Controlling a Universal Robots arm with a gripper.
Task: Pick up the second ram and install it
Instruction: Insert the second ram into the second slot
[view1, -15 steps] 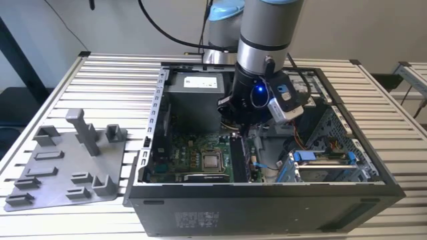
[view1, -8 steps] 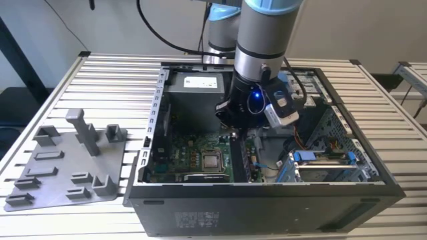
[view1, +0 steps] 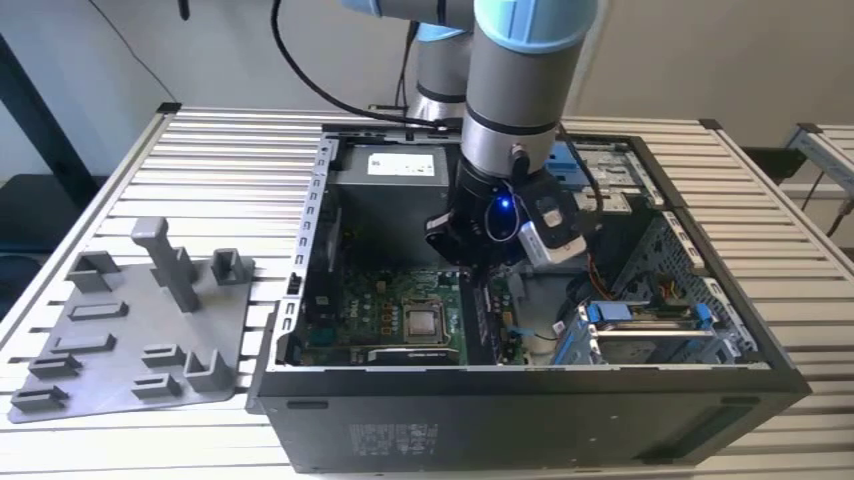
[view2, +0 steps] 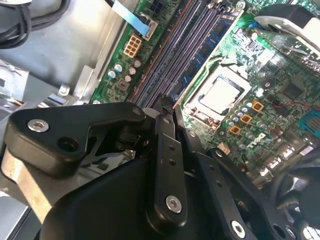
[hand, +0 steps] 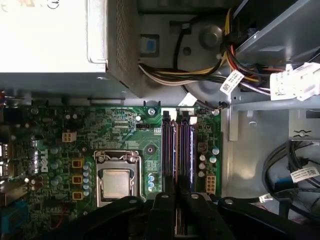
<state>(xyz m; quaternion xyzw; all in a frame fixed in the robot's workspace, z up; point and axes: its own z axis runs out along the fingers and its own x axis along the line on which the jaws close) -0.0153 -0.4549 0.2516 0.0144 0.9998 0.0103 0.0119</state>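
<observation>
Reaching down into the open computer case (view1: 534, 400) in the exterior view, the gripper (view1: 470, 262) is hanging over the motherboard (view1: 387, 310). In both wrist views its fingers (view2: 165, 145) are nearly closed above the memory slots (hand: 177, 150), probably pressing the second ram (hand: 178, 222) home; seating looks unfinished.

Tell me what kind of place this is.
Probably a robotics lab or test bench for computer assembly. An open computer case lies on a slatted metal table, a robot arm reaches into it above the motherboard, and a grey parts tray sits beside it.
</observation>
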